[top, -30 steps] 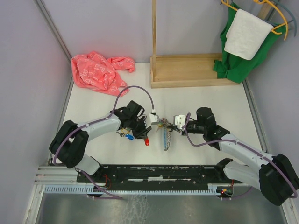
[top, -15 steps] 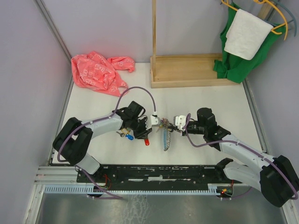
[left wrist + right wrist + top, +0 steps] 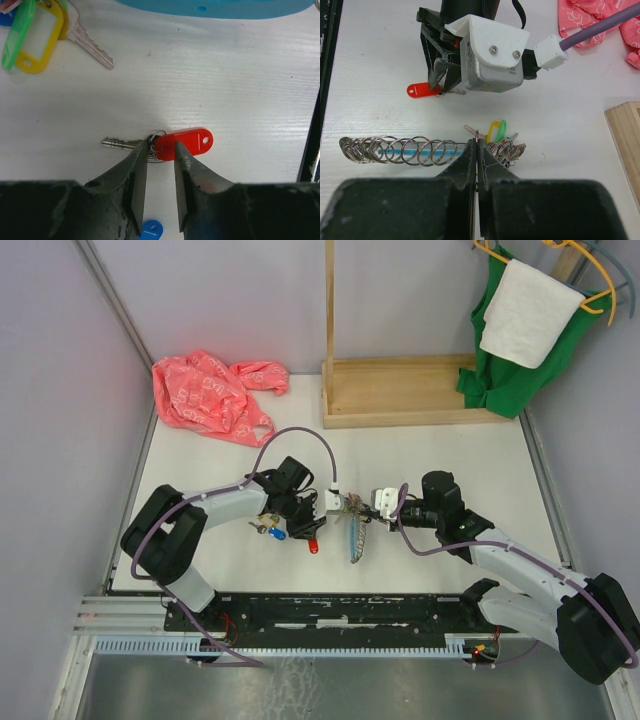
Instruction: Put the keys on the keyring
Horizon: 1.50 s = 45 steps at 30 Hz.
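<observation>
Left gripper [image 3: 160, 155] part spread, straddling red-tagged key [image 3: 184, 143] lying flat on desk [image 3: 240, 90], just left of keyring [image 3: 400, 150]. Right gripper [image 3: 477, 150] pressed together, pinching keyring's wire end. Judgement: close on tag's neck, leave small split ring [image 3: 156, 146] free for threading; lift level.

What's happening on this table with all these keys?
Two robot arms are threading tagged keys onto a big keyring. The right gripper is clamped shut on the keyring, which is held above the table with some keys already on it. The left gripper straddles a red-tagged key lying flat; whether it is pinching it yet is unclear.
</observation>
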Tool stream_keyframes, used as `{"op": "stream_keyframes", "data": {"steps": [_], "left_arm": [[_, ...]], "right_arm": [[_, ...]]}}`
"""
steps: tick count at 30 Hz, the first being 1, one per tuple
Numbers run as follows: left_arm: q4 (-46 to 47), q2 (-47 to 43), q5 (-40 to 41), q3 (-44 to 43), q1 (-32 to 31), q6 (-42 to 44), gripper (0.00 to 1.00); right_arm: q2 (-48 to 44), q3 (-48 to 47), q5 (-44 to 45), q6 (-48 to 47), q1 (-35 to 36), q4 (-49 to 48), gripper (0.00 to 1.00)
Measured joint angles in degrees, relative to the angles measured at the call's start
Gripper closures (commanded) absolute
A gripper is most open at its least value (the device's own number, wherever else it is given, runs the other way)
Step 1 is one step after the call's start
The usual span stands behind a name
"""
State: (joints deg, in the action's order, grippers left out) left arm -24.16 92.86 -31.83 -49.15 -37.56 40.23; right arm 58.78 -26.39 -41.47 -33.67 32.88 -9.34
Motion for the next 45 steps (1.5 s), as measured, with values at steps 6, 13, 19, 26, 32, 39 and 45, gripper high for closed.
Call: {"op": "stream_keyframes", "data": {"steps": [6, 13, 19, 26, 32, 39, 45], "left_arm": [[-0.1, 0.0, 0.0, -0.2, 0.0, 0.2, 0.64], [0.0, 0.0, 0.2, -0.3, 0.0, 0.2, 0.64], [-0.2, 0.5, 0.1, -0.9, 0.0, 0.2, 0.66], [-1.6, 2.3, 0.0, -2.7, 0.0, 0.3, 0.69], [-2.6, 3.1, -0.2, -3.7, 0.0, 0.3, 0.76], [-3.6, 3.1, -0.3, -3.7, -0.2, 0.4, 0.96], [-3.6, 3.0, -0.3, -3.7, -0.2, 0.4, 0.97]], "right_arm": [[0.0, 0.0, 0.0, -0.1, 0.0, 0.0, 0.99], [0.0, 0.0, 0.0, -0.1, 0.0, 0.0, 0.99], [0.0, 0.0, 0.0, -0.1, 0.0, 0.0, 0.99], [0.0, 0.0, 0.0, -0.1, 0.0, 0.0, 0.99], [0.0, 0.0, 0.0, -0.1, 0.0, 0.0, 0.99], [-0.1, 0.0, 0.0, -0.1, 0.0, 0.1, 0.99], [-0.3, 0.0, 0.0, -0.1, 0.0, 0.3, 0.99]]}}
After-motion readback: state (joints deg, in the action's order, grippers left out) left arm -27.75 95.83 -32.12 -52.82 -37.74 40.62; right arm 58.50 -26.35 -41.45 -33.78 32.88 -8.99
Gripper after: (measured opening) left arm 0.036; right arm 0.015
